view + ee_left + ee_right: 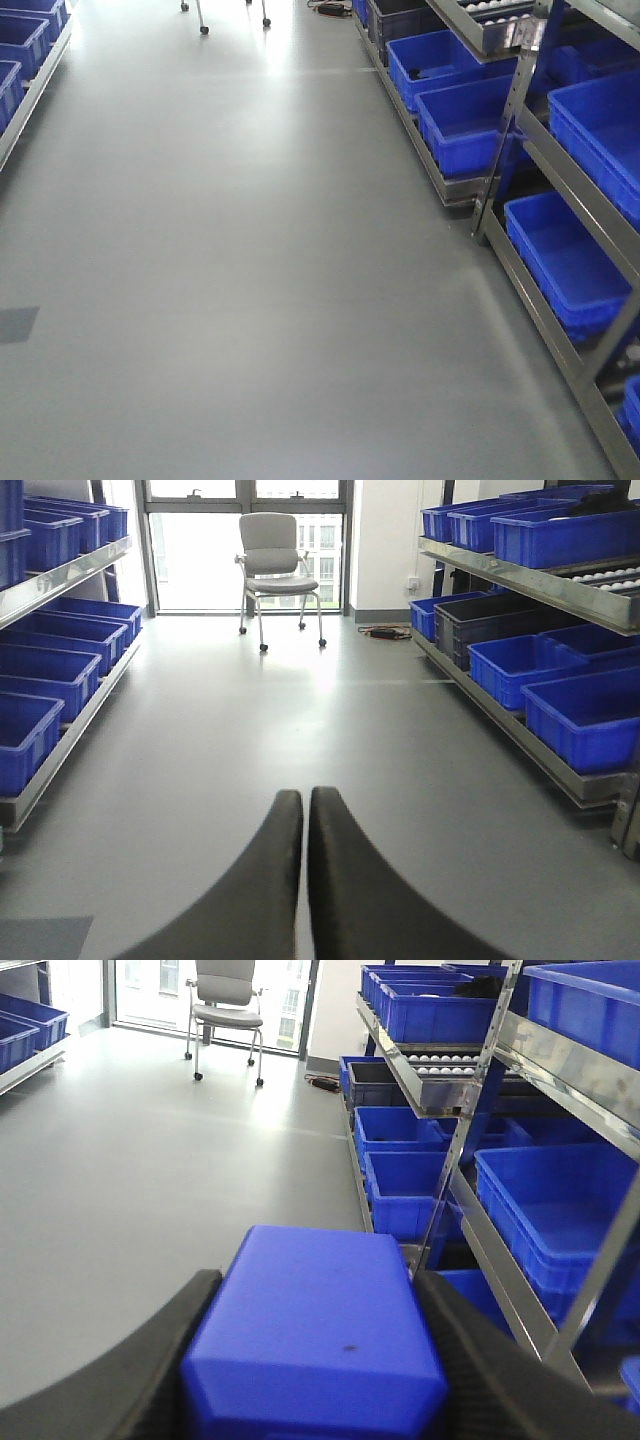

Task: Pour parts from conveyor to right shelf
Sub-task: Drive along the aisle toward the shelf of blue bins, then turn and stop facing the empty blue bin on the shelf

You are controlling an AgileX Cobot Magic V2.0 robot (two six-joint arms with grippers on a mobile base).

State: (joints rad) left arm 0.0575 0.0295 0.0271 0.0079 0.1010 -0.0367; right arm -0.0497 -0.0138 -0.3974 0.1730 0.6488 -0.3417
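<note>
Blue block clamped in right gripper, held over floor; right shelf near, ahead-right. Left gripper fingers together, empty. Advice: grip firm, line up over open tub, tip low so block drops inside

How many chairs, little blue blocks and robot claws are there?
Office chair: 1
Small blue block: 1
Claws: 2 (left claw, right claw)
Total: 4

Left pincer matte black, curved tapering fingers
</note>
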